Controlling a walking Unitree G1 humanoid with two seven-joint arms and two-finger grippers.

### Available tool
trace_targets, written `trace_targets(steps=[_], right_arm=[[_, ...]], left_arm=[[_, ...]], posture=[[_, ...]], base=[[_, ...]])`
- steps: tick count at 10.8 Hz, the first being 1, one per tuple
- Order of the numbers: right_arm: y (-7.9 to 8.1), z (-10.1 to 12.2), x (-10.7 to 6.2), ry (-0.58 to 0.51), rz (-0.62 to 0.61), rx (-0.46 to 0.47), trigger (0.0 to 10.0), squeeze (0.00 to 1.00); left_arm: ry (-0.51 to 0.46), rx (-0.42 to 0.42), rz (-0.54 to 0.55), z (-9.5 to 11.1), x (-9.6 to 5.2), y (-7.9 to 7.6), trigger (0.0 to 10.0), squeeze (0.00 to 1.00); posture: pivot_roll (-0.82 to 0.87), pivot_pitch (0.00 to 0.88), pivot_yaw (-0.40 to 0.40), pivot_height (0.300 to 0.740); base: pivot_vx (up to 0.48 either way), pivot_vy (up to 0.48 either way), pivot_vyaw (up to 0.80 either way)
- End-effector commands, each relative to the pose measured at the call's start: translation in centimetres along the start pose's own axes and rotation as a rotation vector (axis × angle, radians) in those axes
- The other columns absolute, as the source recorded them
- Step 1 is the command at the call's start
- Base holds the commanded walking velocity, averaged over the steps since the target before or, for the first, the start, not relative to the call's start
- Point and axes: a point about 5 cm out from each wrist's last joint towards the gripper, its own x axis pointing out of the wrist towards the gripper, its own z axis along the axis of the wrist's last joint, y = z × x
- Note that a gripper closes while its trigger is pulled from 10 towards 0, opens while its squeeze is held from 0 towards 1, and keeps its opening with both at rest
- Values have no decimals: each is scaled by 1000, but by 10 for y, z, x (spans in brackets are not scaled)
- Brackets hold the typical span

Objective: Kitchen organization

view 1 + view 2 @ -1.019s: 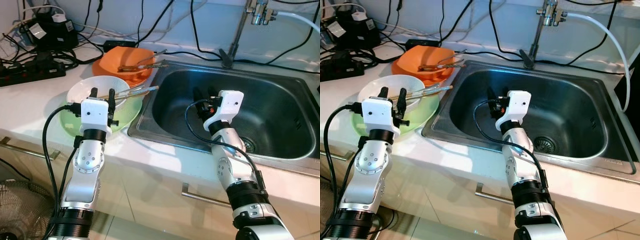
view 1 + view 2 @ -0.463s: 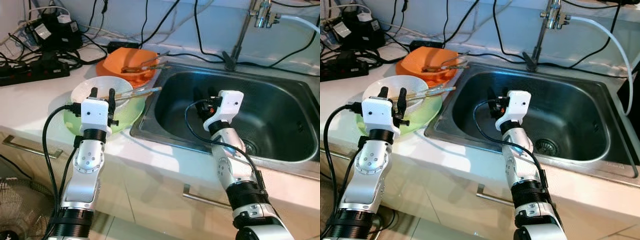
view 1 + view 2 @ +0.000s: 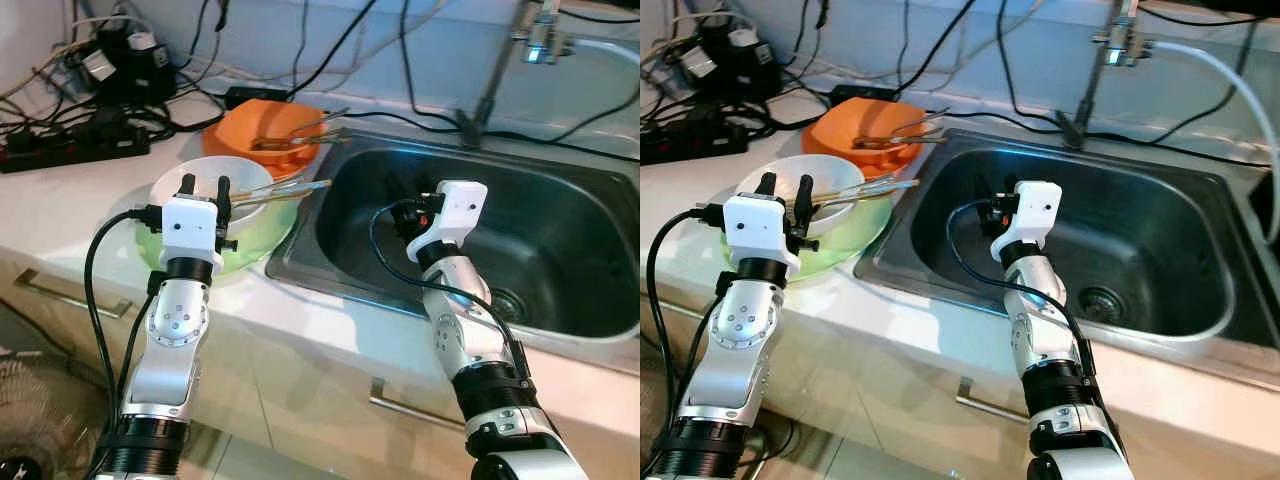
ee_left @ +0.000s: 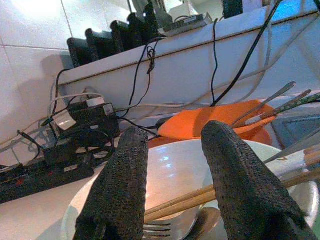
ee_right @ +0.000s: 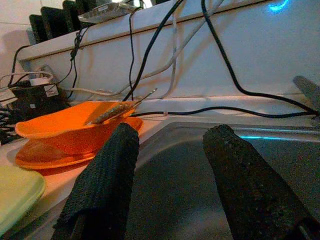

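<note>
Left eye view gives me my left gripper (image 3: 204, 186) raised just over the near rim of the white bowl (image 3: 185, 181), fingers spread with nothing between them. That bowl sits on a green plate (image 3: 262, 235) on the counter (image 3: 60, 205), just left of the steel sink (image 3: 560, 215). Chopsticks (image 3: 285, 190) lie across the bowl, their tips reaching out over the sink's edge; my left wrist view also shows a fork (image 4: 165, 230) inside the bowl. Behind it an orange bowl (image 3: 240, 142) holds more utensils. My right gripper (image 3: 406, 192) hangs over the sink basin, fingers parted and empty.
</note>
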Motion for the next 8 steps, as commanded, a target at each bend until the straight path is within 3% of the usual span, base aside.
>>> trace_targets(steps=[1, 8], right_arm=[[1, 0, 1, -4, 2, 1, 10000, 0], [2, 0, 1, -3, 2, 4, 10000, 0]], left_arm=[[-41, 4, -16, 9, 3, -1, 10000, 0], [-46, 4, -20, 9, 3, -1, 10000, 0]], posture=[[163, 43, 17, 740], [164, 43, 19, 740]], base=[[334, 0, 0], [333, 0, 0]])
